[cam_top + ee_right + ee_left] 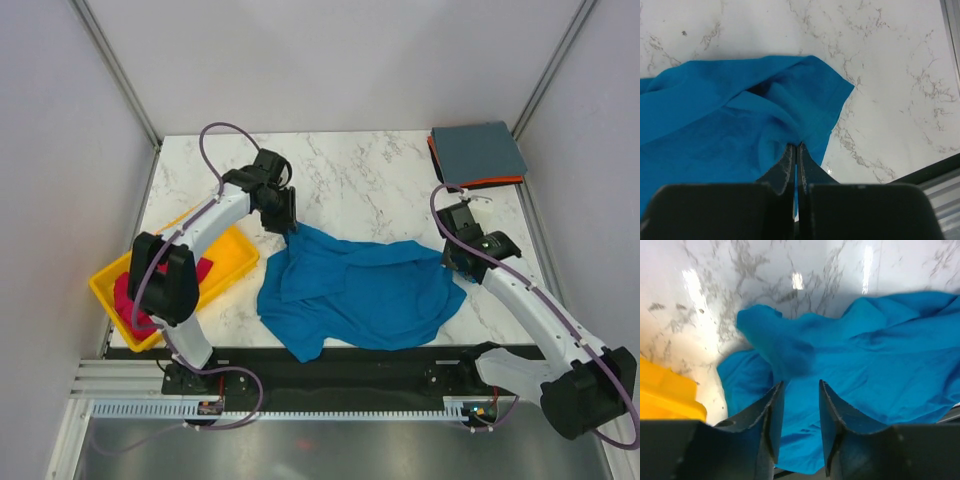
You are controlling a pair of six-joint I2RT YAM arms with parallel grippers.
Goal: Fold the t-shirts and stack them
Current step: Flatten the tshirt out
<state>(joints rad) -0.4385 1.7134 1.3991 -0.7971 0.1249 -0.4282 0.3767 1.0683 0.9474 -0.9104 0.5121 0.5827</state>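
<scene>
- Centre of the frame: blue tee point(360, 295), crumpled on the table.
- Right gripper point(796, 146) is clamped on its right edge.
- Left gripper point(800, 385), jaws narrowly apart, hovers over its upper-left corner.
- Upper right: grey tee point(478, 150), folded.

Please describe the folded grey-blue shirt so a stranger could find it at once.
Look at the far right corner of the marble table. The slate grey-blue t-shirt lies folded flat on an orange one, unlike the bright blue t-shirt crumpled at the centre.
</scene>
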